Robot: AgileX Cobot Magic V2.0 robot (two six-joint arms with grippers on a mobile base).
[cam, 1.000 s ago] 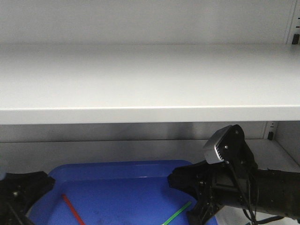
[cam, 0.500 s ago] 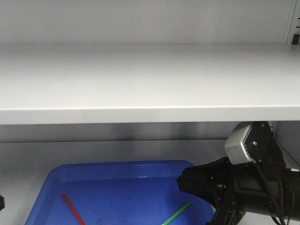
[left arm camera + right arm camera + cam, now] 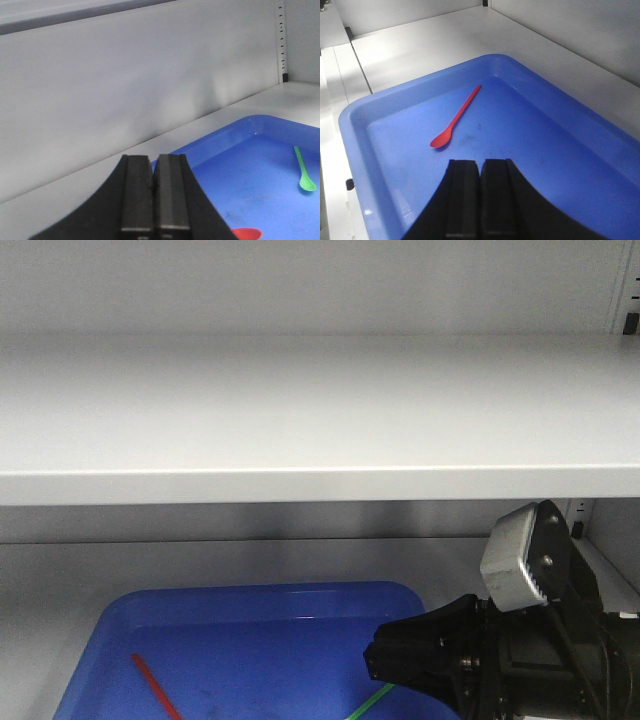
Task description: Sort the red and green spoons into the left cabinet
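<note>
Right tool (image 3: pixel 385 665) lower now; red spoon (image 3: pixel 456 118) diagonal in tray (image 3: pixel 380 107)

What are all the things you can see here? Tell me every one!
Slim red plastic spoon: one, bright red, lying flat in the tray.
Slim green plastic spoon: one, bright green, lying flat in the tray, apart from the red one.
Blue plastic tray: one, blue, on the lower cabinet board.
Pale grey metal cabinet shelf board: one, grey-white, wide and flat, above the tray.
Left tool: one, black, shut, holding nothing, beside the tray's edge.
Right tool: one, black, shut, holding nothing, over the tray.
</note>
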